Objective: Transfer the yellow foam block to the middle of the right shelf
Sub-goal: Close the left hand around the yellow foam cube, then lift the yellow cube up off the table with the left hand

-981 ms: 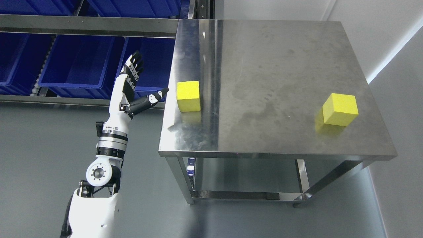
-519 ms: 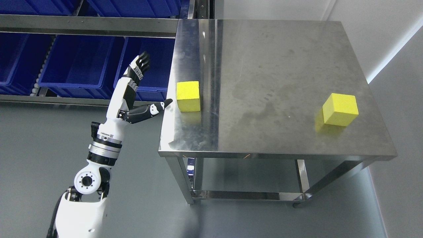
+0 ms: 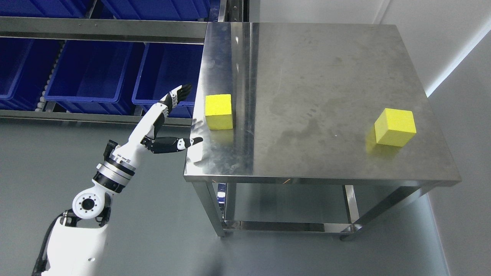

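Two yellow foam blocks rest on a steel table. One block sits near the table's left edge; the other block sits near the right edge. My left hand is at the table's left edge, just left of the nearer block and not touching it. Its fingers are spread upward and its thumb points over the table edge below the block. It holds nothing. The right arm does not show.
A metal shelf rack with several blue bins stands to the left, behind my arm. The table has lower crossbars. White walls close in at the right; grey floor lies below.
My left arm has leaned down and to the right, bringing the open hand from beside the blue bins to the table's left edge near the block. Both blocks stayed put.
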### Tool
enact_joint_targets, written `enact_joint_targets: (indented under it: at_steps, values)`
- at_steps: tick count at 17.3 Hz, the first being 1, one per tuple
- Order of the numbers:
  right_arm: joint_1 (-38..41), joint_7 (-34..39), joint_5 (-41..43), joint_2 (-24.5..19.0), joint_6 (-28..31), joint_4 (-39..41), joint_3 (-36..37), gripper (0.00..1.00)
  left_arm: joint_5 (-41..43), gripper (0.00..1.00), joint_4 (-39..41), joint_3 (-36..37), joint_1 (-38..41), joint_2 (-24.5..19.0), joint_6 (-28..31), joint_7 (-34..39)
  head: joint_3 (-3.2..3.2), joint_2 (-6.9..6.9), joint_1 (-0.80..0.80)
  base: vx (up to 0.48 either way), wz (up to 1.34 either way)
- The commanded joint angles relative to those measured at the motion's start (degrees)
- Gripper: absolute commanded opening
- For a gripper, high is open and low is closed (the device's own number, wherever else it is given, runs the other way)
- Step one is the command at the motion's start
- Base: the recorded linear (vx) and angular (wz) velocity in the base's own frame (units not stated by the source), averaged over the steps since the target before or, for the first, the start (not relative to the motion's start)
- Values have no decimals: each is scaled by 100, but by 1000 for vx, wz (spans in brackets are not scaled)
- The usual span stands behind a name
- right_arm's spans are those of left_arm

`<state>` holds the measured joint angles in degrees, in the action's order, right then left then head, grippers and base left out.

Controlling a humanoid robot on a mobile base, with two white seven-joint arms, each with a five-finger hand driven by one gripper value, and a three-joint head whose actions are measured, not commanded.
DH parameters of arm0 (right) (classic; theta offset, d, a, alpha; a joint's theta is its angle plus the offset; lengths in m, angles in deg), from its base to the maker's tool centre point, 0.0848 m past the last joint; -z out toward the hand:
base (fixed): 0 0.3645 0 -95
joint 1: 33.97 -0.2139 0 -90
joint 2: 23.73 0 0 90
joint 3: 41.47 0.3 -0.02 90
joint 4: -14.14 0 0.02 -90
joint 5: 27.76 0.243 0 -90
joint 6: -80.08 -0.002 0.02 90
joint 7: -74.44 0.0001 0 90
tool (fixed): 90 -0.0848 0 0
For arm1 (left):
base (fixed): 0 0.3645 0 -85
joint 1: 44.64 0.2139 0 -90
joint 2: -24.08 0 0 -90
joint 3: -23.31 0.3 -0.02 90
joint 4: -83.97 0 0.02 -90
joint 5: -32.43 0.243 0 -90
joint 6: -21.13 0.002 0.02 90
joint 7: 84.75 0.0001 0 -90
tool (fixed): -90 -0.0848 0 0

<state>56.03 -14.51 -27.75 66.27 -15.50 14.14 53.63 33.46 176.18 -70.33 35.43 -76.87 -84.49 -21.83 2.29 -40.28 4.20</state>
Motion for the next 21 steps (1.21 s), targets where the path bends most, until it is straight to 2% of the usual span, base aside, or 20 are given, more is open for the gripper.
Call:
enact_joint_targets:
  at_steps: [1,5,8,12,13,16,17,18,19,21]
  values:
    - [-18,1,0,100,4,100,0,100,169,98,-967,161,-615,-188,225,-78,0,0,0,0,0]
    - [-18,1,0,100,4,100,0,100,161,98,-1029,732,-721,-12,375,-253,0,0,0,0,0]
    - [-17,1,9,100,4,100,0,100,169,99,-1029,760,-782,339,779,-807,0,0,0,0,0]
    - [-18,1,0,100,4,100,0,100,169,96,-1161,751,-949,375,806,-808,0,0,0,0,0]
    - [-18,1,0,100,4,100,0,100,169,90,-1205,716,-1002,375,780,-816,0,0,0,0,0]
    - [-18,1,0,100,4,100,0,100,152,64,-1231,576,-1011,445,535,-799,0,0,0,0,0]
    - [-9,1,0,100,4,100,0,100,134,53,-1249,488,-1002,515,273,-807,0,0,0,0,0]
    - [-17,1,0,100,4,100,0,100,73,32,-1345,287,-976,698,-226,-816,0,0,0,2,14]
    - [-9,1,0,100,4,100,0,100,3,23,-1442,102,-976,891,-518,-834,0,0,0,2,14]
    - [-18,1,0,100,4,100,0,100,-50,23,-1399,-75,-976,995,-626,-825,0,0,0,0,0]
